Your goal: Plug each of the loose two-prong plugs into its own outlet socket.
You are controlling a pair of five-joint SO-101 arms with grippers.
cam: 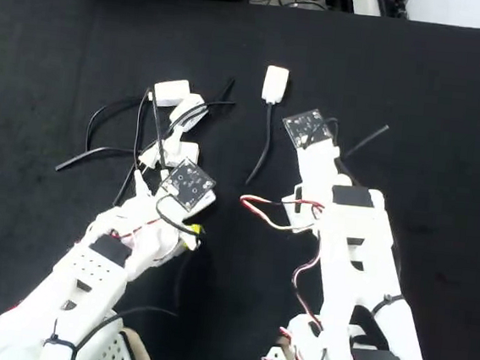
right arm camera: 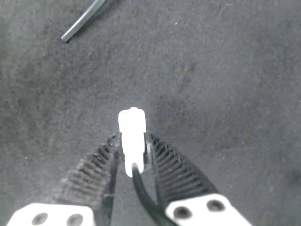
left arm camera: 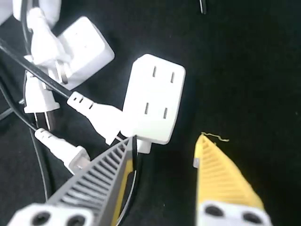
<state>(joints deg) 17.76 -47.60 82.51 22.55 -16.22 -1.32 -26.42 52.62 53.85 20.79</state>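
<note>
Progress is at an early stage, by my judgement: no plug is seated in any socket that shows, so every insertion is left to do.

Right gripper [right arm camera: 132, 141] is clamped on a white plug [right arm camera: 131, 127] over bare counter [right arm camera: 225, 70]. The plug's long axis runs in line with the fingers, its free end pointing away from the wrist and its black cord [right arm camera: 141, 188] trailing back between them. The prongs cannot be made out.

Left gripper [left arm camera: 165, 139] stands wide, holding nothing. Just ahead of it an outlet block [left arm camera: 153, 99] lies flat, face up, with two pairs of slots, all empty. Its long axis runs away from the gripper.

Beside that block lie loose plugs [left arm camera: 40, 96], well apart from its slots and pointing various ways. Beyond them is a second block [left arm camera: 87, 47], with one plug lying across its edge, prongs exposed.

Farthest out, a white cord end [cam: 275, 83] lies alone; whether it is plug or socket cannot be told.
</note>
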